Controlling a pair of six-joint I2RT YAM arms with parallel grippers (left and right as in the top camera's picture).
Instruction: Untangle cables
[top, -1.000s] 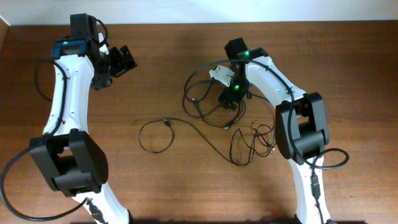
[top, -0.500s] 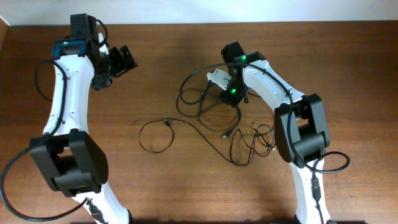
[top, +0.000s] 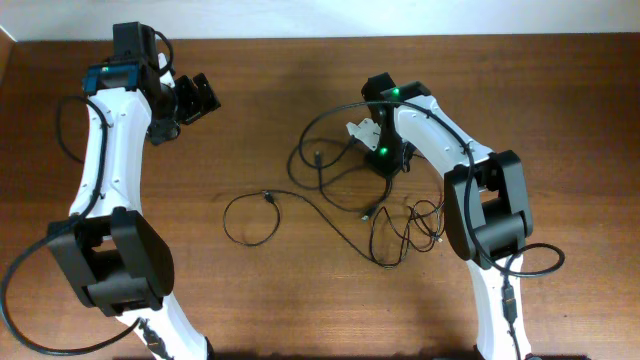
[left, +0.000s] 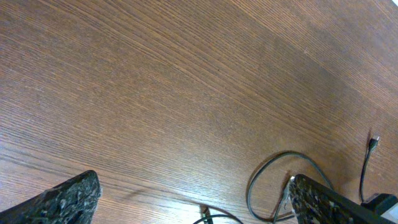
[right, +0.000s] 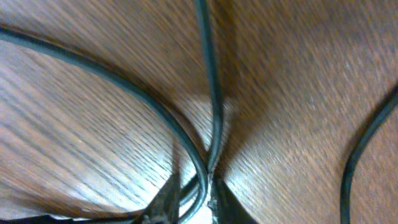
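Brown wooden table (top: 300, 60) with a white-and-black arm on each side. The cables (top: 330, 215) sprawl from table centre to the right: one loose loop at centre, a small tangle beside the right arm (top: 440, 125), bigger loops under its wrist. Left gripper (top: 188, 108) sits far left with its jaws wide apart, holding nothing. Right gripper (right: 196, 196) is closing on two converging cable strands.

table (top: 300, 300): brown wood grain | far edge: pale strip (top: 300, 18)
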